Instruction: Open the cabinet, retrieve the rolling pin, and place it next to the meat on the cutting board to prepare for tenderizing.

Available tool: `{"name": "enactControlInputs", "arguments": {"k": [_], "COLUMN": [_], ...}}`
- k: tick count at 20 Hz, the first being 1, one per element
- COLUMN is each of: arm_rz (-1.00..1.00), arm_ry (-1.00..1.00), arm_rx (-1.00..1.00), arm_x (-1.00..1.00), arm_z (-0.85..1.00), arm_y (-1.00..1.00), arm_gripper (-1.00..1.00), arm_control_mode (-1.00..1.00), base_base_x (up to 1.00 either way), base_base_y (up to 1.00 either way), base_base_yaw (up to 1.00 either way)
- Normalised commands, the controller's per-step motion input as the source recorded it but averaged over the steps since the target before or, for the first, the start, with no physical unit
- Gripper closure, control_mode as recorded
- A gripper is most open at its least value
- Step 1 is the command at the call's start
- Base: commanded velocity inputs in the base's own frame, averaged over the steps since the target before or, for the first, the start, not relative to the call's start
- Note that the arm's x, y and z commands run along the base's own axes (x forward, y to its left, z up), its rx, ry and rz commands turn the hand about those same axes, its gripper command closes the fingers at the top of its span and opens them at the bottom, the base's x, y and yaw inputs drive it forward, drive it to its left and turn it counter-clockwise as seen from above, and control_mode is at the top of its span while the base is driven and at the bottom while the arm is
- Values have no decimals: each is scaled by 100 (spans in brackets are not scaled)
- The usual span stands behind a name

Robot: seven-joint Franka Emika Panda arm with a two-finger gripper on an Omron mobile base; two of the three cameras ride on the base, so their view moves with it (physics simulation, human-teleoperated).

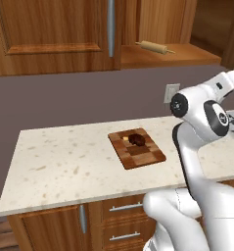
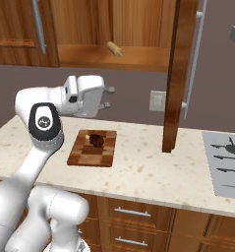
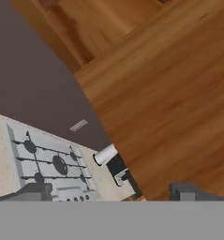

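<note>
Upper left, at about ten o'clock in the left base view, the cabinet [image 1: 50, 34] is presenting a closed reddish-brown panelled door with a vertical silver bar handle [image 1: 111, 27] at its right edge; to the right of that handle the cabinet is standing open, and the rolling pin [image 1: 154, 47] is lying on the exposed shelf at roughly one o'clock — a slim light-tan cylinder, angled slightly, with thin end handles. Below, a speckled pale counter [image 1: 64, 166] is running across the middle; the cutting board [image 1: 137, 147] is lying flat on it near the centre, checkered in dark and lighter brown, with the meat [image 1: 137, 139] sitting on its far half and a tiny pale yellow piece [image 1: 126, 138] just beside the meat at nine o'clock. A wall socket [image 1: 171, 92] is showing on the grey wall at three o'clock. In the right base view the gripper [image 2: 108, 97] is hanging above the counter at ten o'clock of centre, its two fingers standing apart and holding nothing, pointing toward three o'clock and well below the shelf. Further right the open cabinet door [image 2: 178, 74] is being seen edge-on, swung out over the counter, and a stove top [image 2: 227, 162] is sitting at four o'clock. The hand view is looking along the open door's wood face, with the stove at seven o'clock.
</note>
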Motion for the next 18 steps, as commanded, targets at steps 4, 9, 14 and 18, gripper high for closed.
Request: {"name": "enactControlInputs", "arguments": {"k": [4,9,14,18], "arm_rz": [2,1,3,6], "arm_ry": [-20,-20,-15,-12], "arm_rx": [2,4,7,16], "arm_x": [-21,-18,-14,-14], "arm_z": [0,4,19,27], "arm_y": [100,100,100,99], "arm_gripper": [-100,-100,-100,-100], "arm_control_mode": [-100,-100,-100,-100], "base_base_x": [0,0,0,0], "base_base_y": [0,0,0,0], "base_base_yaw": [0,0,0,0]}}
